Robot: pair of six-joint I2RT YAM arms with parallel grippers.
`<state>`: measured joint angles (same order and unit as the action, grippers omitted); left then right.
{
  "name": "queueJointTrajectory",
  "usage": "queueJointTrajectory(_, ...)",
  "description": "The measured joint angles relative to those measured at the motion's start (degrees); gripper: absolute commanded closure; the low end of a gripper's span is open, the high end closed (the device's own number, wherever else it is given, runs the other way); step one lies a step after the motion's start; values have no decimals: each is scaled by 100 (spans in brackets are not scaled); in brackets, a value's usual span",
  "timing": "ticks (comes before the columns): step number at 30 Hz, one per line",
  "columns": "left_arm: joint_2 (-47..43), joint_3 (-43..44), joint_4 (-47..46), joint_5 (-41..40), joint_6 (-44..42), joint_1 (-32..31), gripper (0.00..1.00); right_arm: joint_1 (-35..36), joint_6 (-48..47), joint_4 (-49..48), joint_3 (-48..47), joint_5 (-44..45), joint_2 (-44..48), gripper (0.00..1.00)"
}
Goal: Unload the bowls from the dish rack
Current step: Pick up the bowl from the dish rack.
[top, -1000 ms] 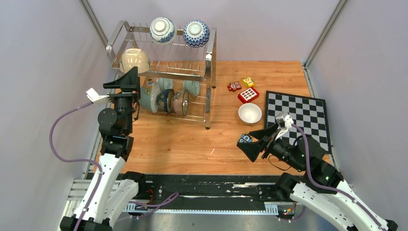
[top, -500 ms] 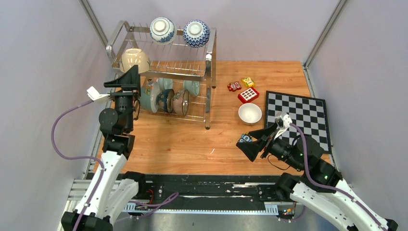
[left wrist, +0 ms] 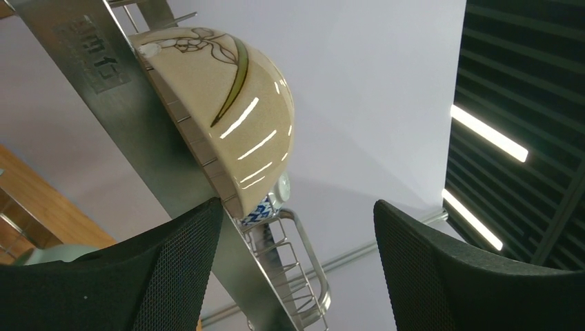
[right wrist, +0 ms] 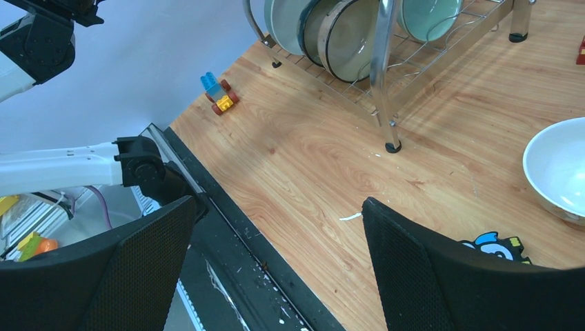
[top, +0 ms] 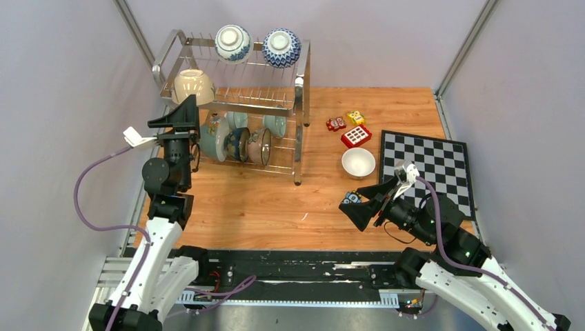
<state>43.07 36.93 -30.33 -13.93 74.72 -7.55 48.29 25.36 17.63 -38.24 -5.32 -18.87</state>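
Left claw (left wrist: 296, 276) spread beneath the glossy cream ceramic bowl (left wrist: 227, 103); nudging upward may knock it off the steel wire rack (left wrist: 131, 131).

white arms (top: 155, 249) with black joints (top: 164, 174), purple cables (top: 76, 196), black mesh-textured tool fingers (left wrist: 165, 276).

The top camera is looking down over the whole worktop (top: 262, 200) from above and behind the near edge; the left wrist camera is sitting close beneath the dish rack (top: 301, 83) near the far-left corner, tilting up past a cream bowl (left wrist: 227, 103); the right wrist camera is hanging low over the near-right part, facing the far-left corner, sharing the dish rack and white bowl (right wrist: 559, 165) with the top view.
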Motion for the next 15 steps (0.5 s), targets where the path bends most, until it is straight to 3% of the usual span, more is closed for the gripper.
queueJointTrajectory(5,20,-33,-31,-59,-4,33,26,0,0,0,0,20,0,6)
queueJointTrajectory(15,330,-162,-608,-70,-39,149,31,0,-13,11,15,92,0,6)
